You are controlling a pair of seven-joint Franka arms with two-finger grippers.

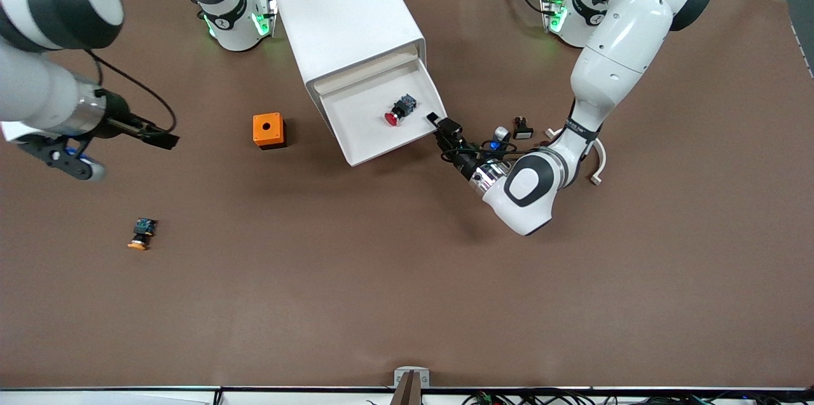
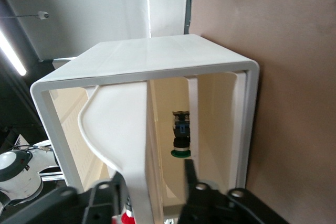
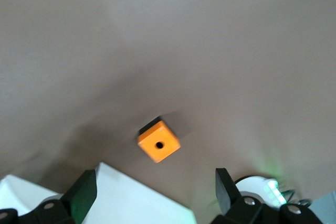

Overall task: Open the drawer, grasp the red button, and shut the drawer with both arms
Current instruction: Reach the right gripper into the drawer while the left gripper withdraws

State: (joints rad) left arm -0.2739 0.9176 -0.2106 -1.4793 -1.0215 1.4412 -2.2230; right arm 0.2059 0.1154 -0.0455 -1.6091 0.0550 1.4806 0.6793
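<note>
I see the drawer [image 1: 381, 114] pulled out of the white cabinet [image 1: 346, 17], and the button [image 1: 398, 110] lies on its side on the drawer's white floor, the only thing in it. My left gripper [image 1: 439, 126] sits at the drawer's corner toward the left arm's end, its fingers [image 2: 190, 174] straddling the drawer's front panel. The right gripper [image 1: 166, 138] moves over bare table, fingers [image 3: 224, 187] spread and holding nothing. On the table lie an orange cube [image 1: 269, 130] and an orange-capped button [image 1: 142, 233].
</note>
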